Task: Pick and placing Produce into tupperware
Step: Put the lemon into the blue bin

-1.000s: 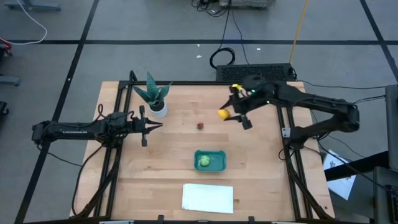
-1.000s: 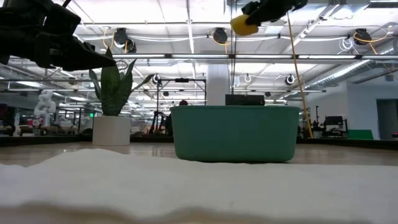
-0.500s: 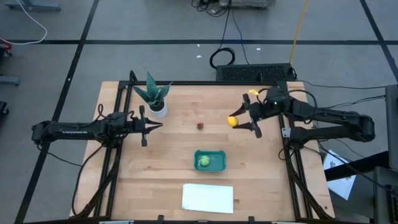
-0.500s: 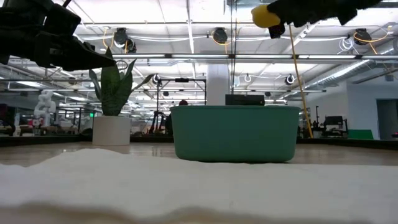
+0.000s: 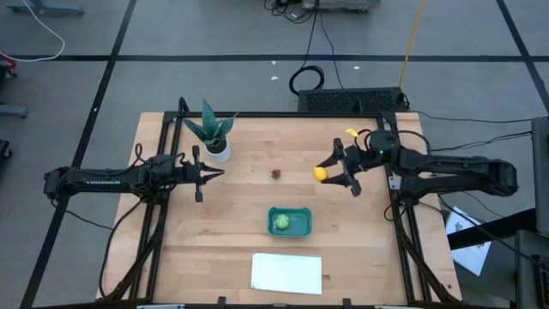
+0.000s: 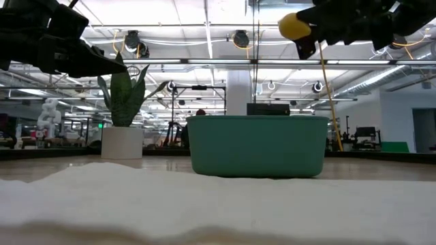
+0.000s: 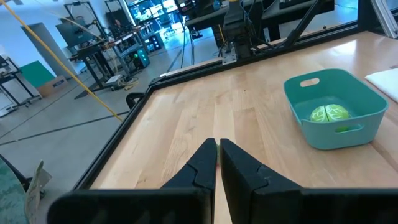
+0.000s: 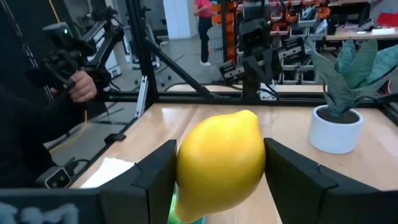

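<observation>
I've got the lemon [image 5: 319,174] clamped in my right end effector [image 5: 333,173], high above the table, up and right of the tupperware [image 5: 290,221]; bare table between. My left end effector [image 5: 206,173] waits pinched closed beside the potted plant [image 5: 212,130].

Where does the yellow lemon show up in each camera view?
High view: lemon in the right claw, up and right of the teal tub.
Low view: top right, above the tub.
Left wrist view: not in it; tub visible.
Right wrist view: centre, between the fingers.
</observation>
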Robot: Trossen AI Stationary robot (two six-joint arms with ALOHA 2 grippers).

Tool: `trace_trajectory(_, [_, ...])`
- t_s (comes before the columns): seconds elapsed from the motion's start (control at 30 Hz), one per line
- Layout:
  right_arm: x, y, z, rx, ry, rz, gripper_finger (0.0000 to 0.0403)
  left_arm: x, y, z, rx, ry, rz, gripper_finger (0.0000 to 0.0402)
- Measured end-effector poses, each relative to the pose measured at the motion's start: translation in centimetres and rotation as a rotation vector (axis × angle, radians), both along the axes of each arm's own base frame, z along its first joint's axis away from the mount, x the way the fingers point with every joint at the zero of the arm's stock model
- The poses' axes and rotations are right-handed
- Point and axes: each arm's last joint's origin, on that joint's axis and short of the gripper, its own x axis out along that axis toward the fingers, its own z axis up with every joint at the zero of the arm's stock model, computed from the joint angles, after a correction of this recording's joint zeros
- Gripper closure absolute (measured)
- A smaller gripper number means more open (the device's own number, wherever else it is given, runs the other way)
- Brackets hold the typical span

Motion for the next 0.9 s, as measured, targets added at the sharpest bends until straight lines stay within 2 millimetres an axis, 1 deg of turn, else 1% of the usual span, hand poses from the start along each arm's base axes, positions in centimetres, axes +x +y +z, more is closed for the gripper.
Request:
trace_trajectory(0.13, [0.7,-0.2,-0.2,0.043,-0.008,-0.004,0.0200,0.0,0.0,0.0,-0.001,0.000,0.000,0.0376])
trace_trajectory(0.33, [2.0,-0.5,-0.5,0.119,0.011,0.054,0.0200,0.0,0.0,0.0,-0.003,0.000,0.000,0.0376])
trace_trajectory(0.63, [4.4,-0.9,-1.2,0.163,0.175,0.128,0.0202,0.0,0.0,0.0,-0.002,0.000,0.000,0.0376])
trace_trajectory(0.8, [5.7,-0.5,-1.3,0.160,0.275,0.174,0.0202,0.0,0.0,0.0,0.000,0.000,0.000,0.0376])
trace_trajectory(0.9, [6.5,0.0,-1.3,0.126,0.337,0.206,0.0202,0.0,0.0,0.0,0.002,0.000,0.002,0.0376])
